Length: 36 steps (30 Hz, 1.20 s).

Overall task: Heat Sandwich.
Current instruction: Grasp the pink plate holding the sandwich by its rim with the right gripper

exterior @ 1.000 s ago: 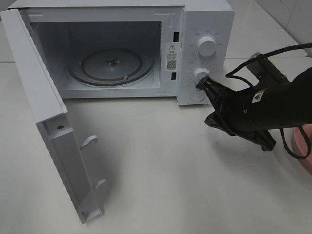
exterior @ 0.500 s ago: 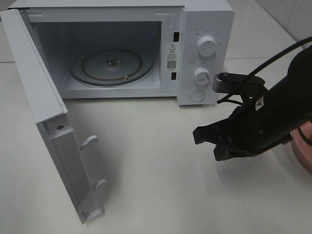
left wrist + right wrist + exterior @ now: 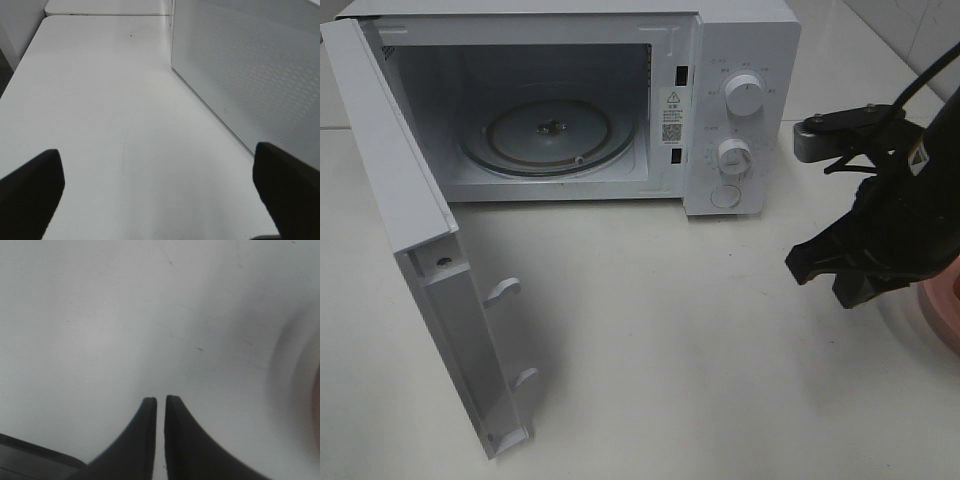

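The sandwich is out of view in every frame. My right gripper point(image 3: 820, 280) hangs over the table to the right of the microwave point(image 3: 740, 60), beside the edge of a pink plate point(image 3: 942, 312). In the right wrist view its two black fingertips point(image 3: 148, 435) stand almost together with only a thin slit between them, and bare white table lies beneath. My left gripper point(image 3: 160, 200) does not show in the exterior view. In the left wrist view its fingers point(image 3: 30, 192) are spread wide with nothing between them, beside a white perforated microwave wall point(image 3: 250, 75).
The microwave door point(image 3: 430, 270) is swung wide open toward the front left. Inside lies a bare glass turntable point(image 3: 550, 135). Two white knobs point(image 3: 744, 96) and a round button sit on the control panel. A blurred pink rim point(image 3: 316, 405) shows at the edge of the right wrist view.
My right arm has pulled away from the microwave's lower knob and swung right and down toward the pink plate. The left gripper has stayed still.
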Motion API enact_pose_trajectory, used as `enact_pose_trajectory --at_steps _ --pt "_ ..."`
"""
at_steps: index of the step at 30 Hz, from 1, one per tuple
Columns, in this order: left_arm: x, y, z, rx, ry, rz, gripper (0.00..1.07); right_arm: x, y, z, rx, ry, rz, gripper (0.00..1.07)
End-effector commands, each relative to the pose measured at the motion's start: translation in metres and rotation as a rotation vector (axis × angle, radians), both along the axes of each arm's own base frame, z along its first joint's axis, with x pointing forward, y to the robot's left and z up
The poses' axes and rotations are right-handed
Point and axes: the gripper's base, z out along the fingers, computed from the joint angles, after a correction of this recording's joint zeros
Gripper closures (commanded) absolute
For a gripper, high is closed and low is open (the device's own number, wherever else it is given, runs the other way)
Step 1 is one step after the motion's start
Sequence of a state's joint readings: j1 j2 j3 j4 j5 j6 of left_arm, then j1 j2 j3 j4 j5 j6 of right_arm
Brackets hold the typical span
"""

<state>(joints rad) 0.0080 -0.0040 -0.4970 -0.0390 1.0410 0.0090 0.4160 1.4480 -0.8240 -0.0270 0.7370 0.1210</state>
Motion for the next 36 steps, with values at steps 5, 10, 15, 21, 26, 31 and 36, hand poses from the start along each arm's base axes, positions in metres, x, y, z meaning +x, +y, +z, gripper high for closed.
enact_pose_trajectory --at_steps 5,10,15,21,26,31,36 --pt "-0.004 0.0 0.0 -0.001 -0.03 -0.002 0.1 0.009 -0.033 0.003 -0.022 0.015 -0.108 0.96" --pt "-0.004 0.0 0.0 -0.001 -0.03 -0.002 0.1 0.013 -0.054 0.003 -0.026 0.014 -0.169 0.94" --pt "-0.004 0.0 0.0 -0.001 -0.03 -0.002 0.1 0.017 -0.08 0.003 -0.036 0.014 -0.237 0.93" --pt "-0.004 0.0 0.0 -0.001 -0.03 -0.002 0.1 0.018 -0.093 0.003 -0.072 0.004 -0.241 0.81" --pt "-0.004 0.0 0.0 -0.001 -0.03 -0.002 0.1 0.019 -0.095 0.003 -0.088 -0.007 -0.23 0.4" --pt "-0.004 0.0 0.0 -0.001 -0.03 -0.002 0.1 0.019 -0.095 0.003 -0.091 -0.011 -0.214 0.04" --pt "-0.004 0.0 0.0 -0.001 -0.03 -0.002 0.1 0.02 -0.095 -0.001 -0.097 0.011 -0.198 0.07"
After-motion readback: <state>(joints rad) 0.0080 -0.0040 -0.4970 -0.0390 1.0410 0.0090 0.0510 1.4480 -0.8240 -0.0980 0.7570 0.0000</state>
